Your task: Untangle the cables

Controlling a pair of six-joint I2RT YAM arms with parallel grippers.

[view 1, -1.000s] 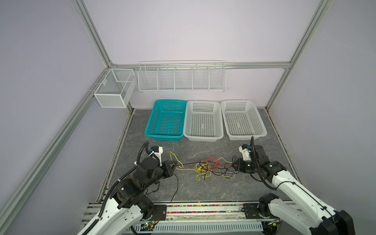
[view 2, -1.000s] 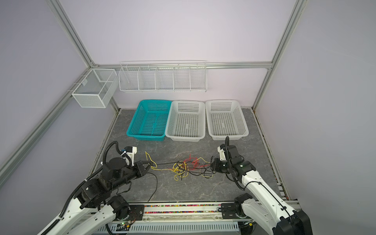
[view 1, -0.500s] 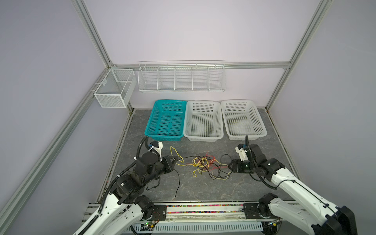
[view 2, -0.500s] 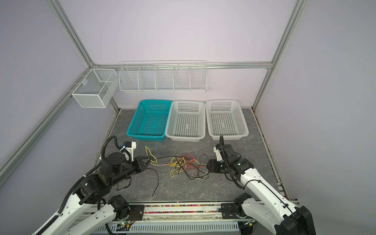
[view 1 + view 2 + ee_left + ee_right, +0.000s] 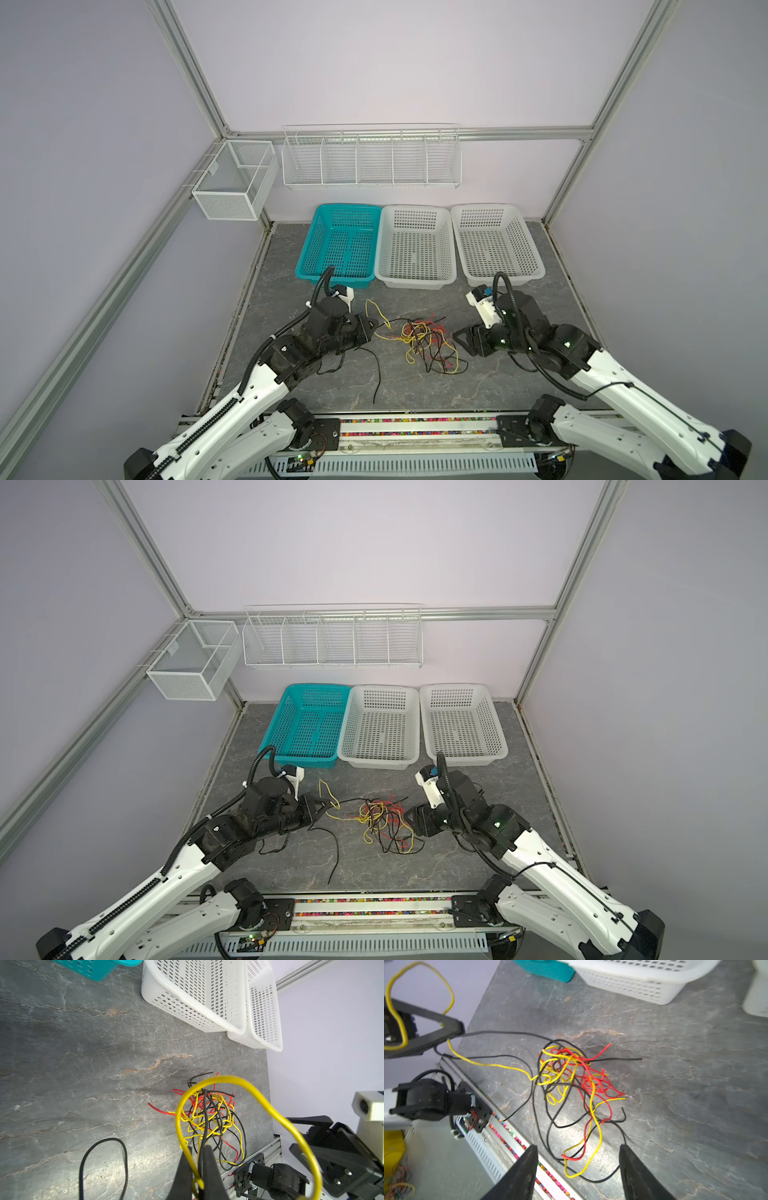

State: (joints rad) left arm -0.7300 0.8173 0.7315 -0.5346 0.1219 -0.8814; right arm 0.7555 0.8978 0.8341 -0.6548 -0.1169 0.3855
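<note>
The cables (image 5: 424, 340) (image 5: 382, 818) are thin black, red and yellow wires, knotted in a loose heap on the grey table between both arms. My left gripper (image 5: 372, 326) (image 5: 196, 1153) is shut on a yellow cable (image 5: 259, 1097) and a black cable. The yellow one loops up over the gripper, and both run to the heap (image 5: 207, 1113). A long black strand (image 5: 378, 374) trails toward the front edge. My right gripper (image 5: 459, 334) (image 5: 577, 1147) stands open just right of the heap (image 5: 571, 1076), holding nothing. Cable ends lie on the table below its jaws.
A teal basket (image 5: 303, 270) and two white baskets (image 5: 415, 283) (image 5: 536, 266) stand in a row behind the cables. Wire racks (image 5: 370, 183) hang on the back wall. A rail (image 5: 415, 422) runs along the table's front edge.
My right gripper has opened and let go of the cables. The wires stretched between both grippers have slackened into a loose heap. The left gripper keeps its grip.
</note>
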